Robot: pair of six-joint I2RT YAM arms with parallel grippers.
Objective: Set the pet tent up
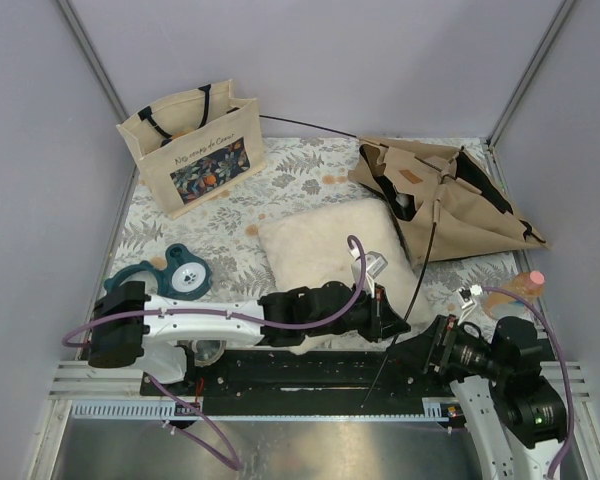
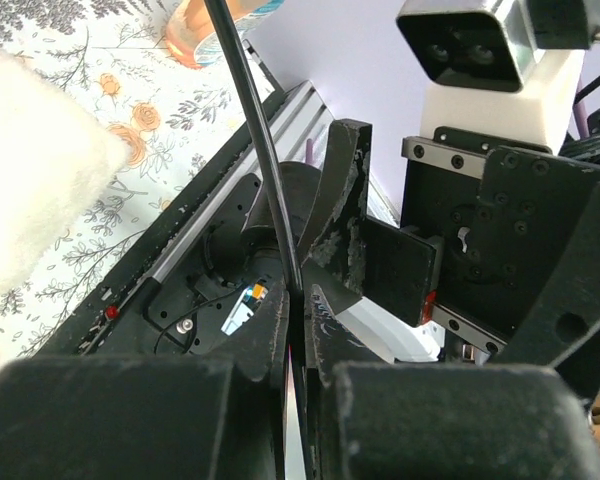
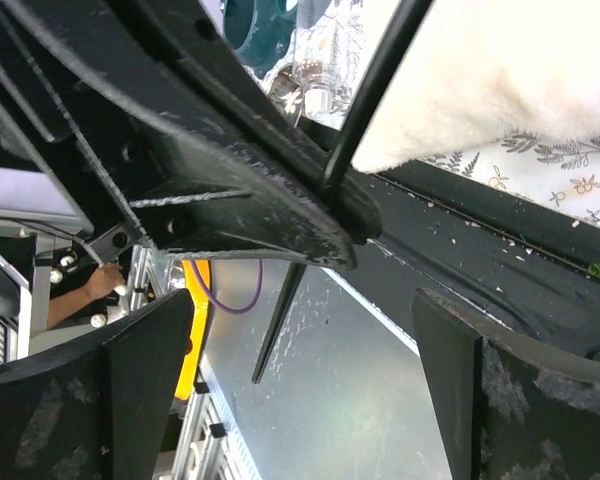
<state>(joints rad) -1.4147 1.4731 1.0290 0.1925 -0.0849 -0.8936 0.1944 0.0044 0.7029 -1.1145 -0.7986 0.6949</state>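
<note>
The pet tent [image 1: 450,200] lies collapsed as tan fabric at the back right of the table. One thin black pole [image 1: 412,290] runs from it down over the front rail. My left gripper [image 1: 390,315] is shut on this pole; in the left wrist view the pole [image 2: 255,130] passes between the closed fingers of the gripper [image 2: 302,300]. My right gripper [image 1: 438,345] is open just right of the pole. In the right wrist view it [image 3: 300,390] stands wide apart below the pole [image 3: 375,80], not touching it. A second pole [image 1: 310,123] lies along the back.
A fluffy cream pillow [image 1: 330,255] lies mid-table under my left arm. A beige tote bag [image 1: 195,145] stands at the back left. A teal toy [image 1: 175,272] lies at the left, a pink-capped bottle [image 1: 528,285] at the right. A black rail [image 1: 280,370] runs along the front edge.
</note>
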